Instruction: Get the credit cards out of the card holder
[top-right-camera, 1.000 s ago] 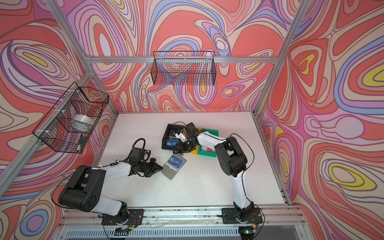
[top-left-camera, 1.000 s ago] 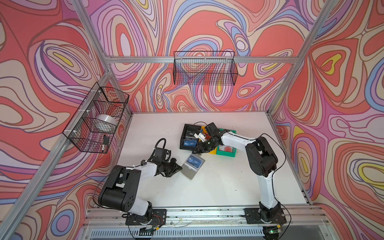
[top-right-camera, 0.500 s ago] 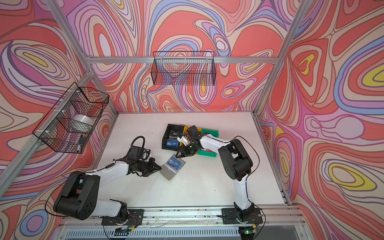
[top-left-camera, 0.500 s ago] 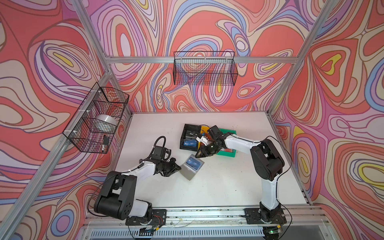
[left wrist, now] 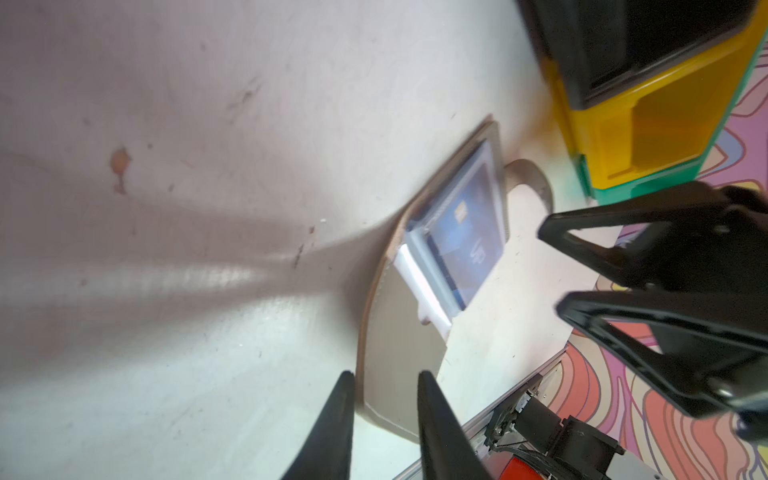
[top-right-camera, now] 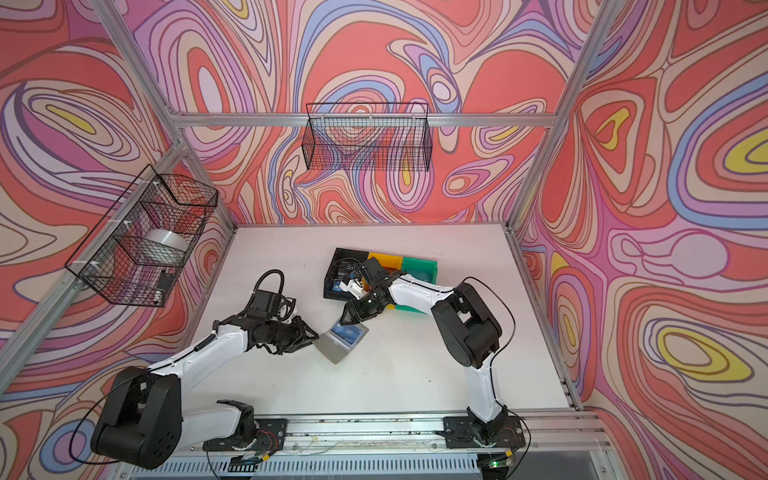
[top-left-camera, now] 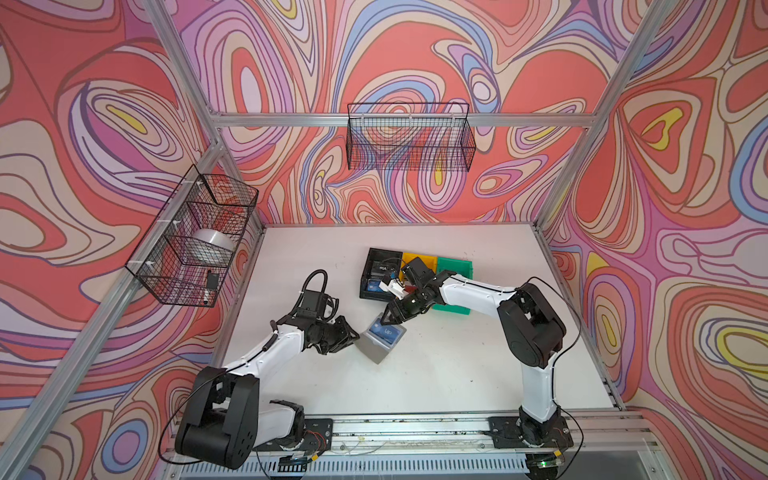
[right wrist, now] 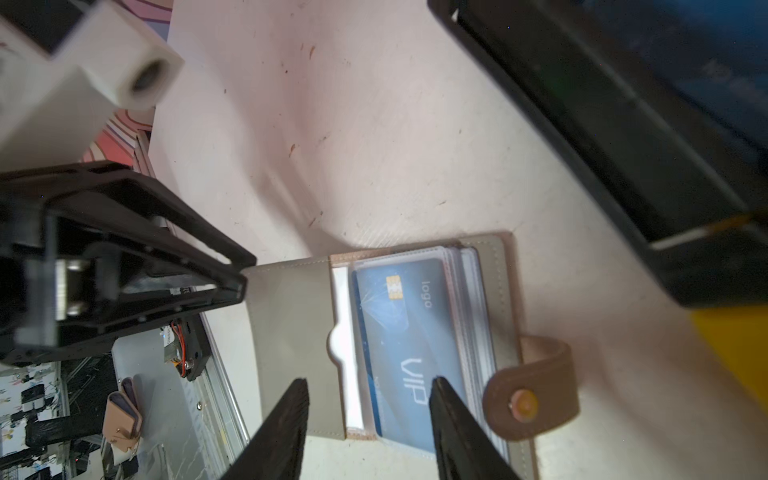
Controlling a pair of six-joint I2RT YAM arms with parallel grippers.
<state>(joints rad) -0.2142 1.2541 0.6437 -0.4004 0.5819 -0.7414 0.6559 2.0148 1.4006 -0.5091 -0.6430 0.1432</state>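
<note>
At the holder's outer corner, the left gripper (left wrist: 384,376) has its jaws a little apart, with the edge of the grey flap (right wrist: 291,332) showing between the tips. The gap looks wider than the thin flap, so I judge the hold slack; whether either tip touches it I cannot tell. Its place makes sense as an anchor. A tip at that corner would keep the holder (top-left-camera: 376,353) spread open and stop it sliding over the table (top-left-camera: 457,353) when a card is drawn.

Across from it, the right gripper (right wrist: 370,382) hangs just above the open holder, jaws about half apart and empty. One fingertip is over the flap and the other over the blue card (right wrist: 415,332). That span suits coming down on the card's near end rather than on the whole holder.

The blue card sits inside the top clear sleeve (right wrist: 469,286), with more sleeves stacked under it; what they hold is hidden. A white slip (right wrist: 343,299) is tucked in the flap's pocket, perhaps a pale card, though I cannot tell. The tab (right wrist: 532,399) is unsnapped and curls off the far side, which lets the holder lie flat.

In both top views the holder lies mid-table between the two arms, just in front of the black bin (top-left-camera: 365,274), with the yellow bin (top-left-camera: 417,258) and green bin (top-left-camera: 457,262) beside it. Something blue lies in the black bin, too small to name. The blue card at least is yet to come out, and the slick sleeve may lift with it.
</note>
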